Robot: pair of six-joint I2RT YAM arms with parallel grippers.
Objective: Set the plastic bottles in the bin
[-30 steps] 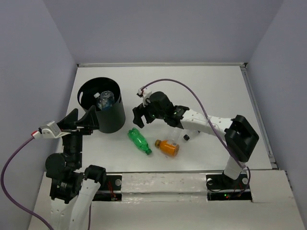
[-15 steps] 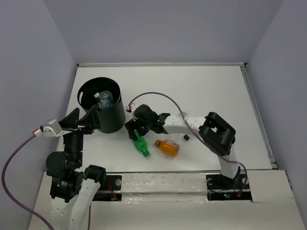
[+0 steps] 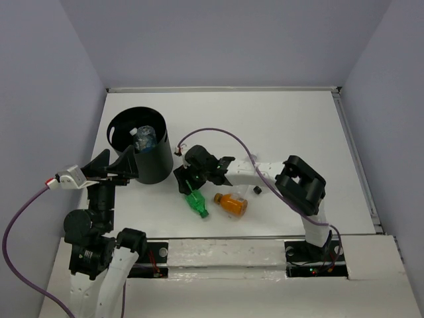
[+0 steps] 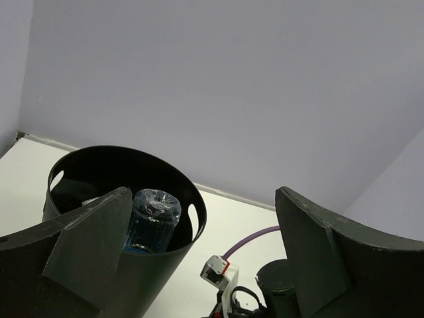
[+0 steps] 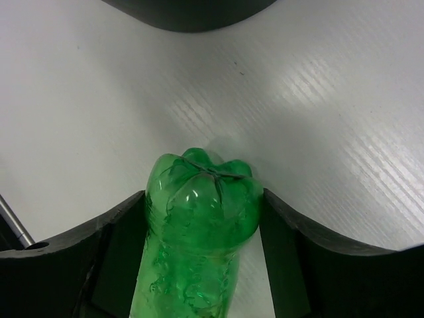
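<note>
My right gripper (image 3: pixel 187 185) is clamped on the green bottle (image 3: pixel 197 203), which lies on its side on the table (image 3: pixel 291 126), just below and to the right of the bin (image 3: pixel 156 167) in the overhead view. Its long axis runs on a diagonal there: the lobed base points to the upper left, under my fingers, and the cap end points to the lower right. In my right wrist view the green bottle (image 5: pixel 199 225) shows its base toward the top of the frame, its body runs out of the bottom edge, and my two dark fingers (image 5: pixel 119 245) press against it on both sides. The orange bottle (image 3: pixel 232 205) lies on its side near the green one's cap end, apart from it. A clear bottle (image 3: pixel 144 138) with a blue label stands tilted inside the bin, leaning on the wall at the right. My left gripper (image 3: pixel 114 169) hangs at the bin's lower left with its fingers spread wide and nothing between them. From that wrist I see the bin (image 4: pixel 193 202) with the clear bottle (image 4: pixel 152 218) inside it. The table is white, with fine ribbed lines across it up close. Plain pale lilac walls (image 3: pixel 218 40) close it in at the back and on both sides.
</note>
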